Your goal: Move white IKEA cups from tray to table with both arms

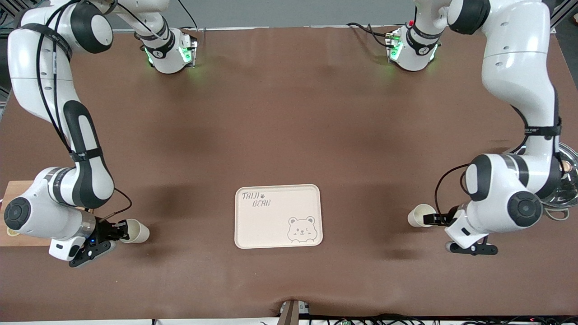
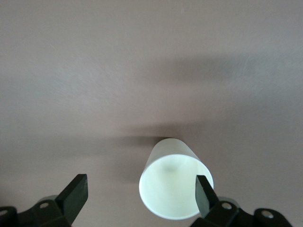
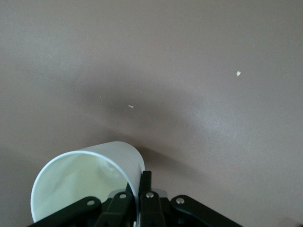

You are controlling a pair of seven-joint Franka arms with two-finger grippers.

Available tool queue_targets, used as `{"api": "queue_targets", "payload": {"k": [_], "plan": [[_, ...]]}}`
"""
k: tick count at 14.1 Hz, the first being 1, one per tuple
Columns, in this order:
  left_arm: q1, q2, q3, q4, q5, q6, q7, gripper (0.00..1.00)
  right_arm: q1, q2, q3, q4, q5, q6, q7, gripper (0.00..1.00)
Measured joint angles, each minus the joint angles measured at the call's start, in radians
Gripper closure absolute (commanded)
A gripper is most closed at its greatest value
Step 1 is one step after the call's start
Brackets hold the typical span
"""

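Note:
One white IKEA cup (image 1: 136,230) is upright near the right arm's end of the table, mouth up. The right gripper (image 3: 140,182) is shut on this cup's (image 3: 85,182) wall at the rim, one finger inside and one outside. The other white cup (image 1: 421,215) stands upright near the left arm's end, mouth up. The left gripper (image 2: 141,184) is open. One finger (image 2: 204,194) is at that cup's (image 2: 173,187) rim and the other stands well clear of it.
A cream rectangular tray (image 1: 275,228) with a bear drawing lies between the two cups. A wooden board (image 1: 18,212) lies under the right arm's wrist. A pot with a glass lid sits at the left arm's table edge.

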Motion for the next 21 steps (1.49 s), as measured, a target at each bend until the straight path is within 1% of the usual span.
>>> {"api": "queue_targets", "payload": {"k": [3, 7, 8, 9, 14, 18, 19, 21], "plan": [[0.015, -0.071, 0.002, 0.001, 0.0, -0.049, 0.0, 0.0, 0.001, 0.01, 0.002, 0.0, 0.0, 0.006, -0.002, 1.0], [0.018, -0.16, 0.005, 0.002, 0.0, -0.165, 0.0, 0.0, 0.001, 0.019, 0.002, -0.001, 0.0, 0.037, -0.004, 1.0], [0.018, -0.183, 0.005, 0.003, 0.001, -0.194, 0.0, 0.0, 0.001, 0.019, 0.002, -0.001, 0.0, 0.038, -0.004, 0.63], [0.016, -0.207, 0.005, 0.003, 0.004, -0.222, -0.002, 0.0, 0.001, 0.019, 0.002, -0.001, 0.0, 0.038, -0.004, 0.01], [0.012, -0.34, 0.004, 0.004, 0.008, -0.364, -0.036, 0.0, 0.001, 0.02, 0.002, -0.001, 0.0, 0.039, -0.003, 0.0], [0.012, -0.426, 0.003, 0.003, 0.009, -0.46, -0.059, 0.0, 0.0, 0.014, 0.003, 0.017, 0.003, 0.031, 0.012, 0.0], [0.012, -0.446, 0.003, 0.003, 0.009, -0.476, -0.059, 0.0, 0.0, 0.006, 0.004, 0.03, 0.003, -0.003, 0.029, 0.0], [0.012, -0.478, 0.003, 0.002, 0.009, -0.496, -0.06, 0.0, 0.0, -0.019, 0.005, 0.078, 0.003, -0.124, 0.069, 0.0]]}}
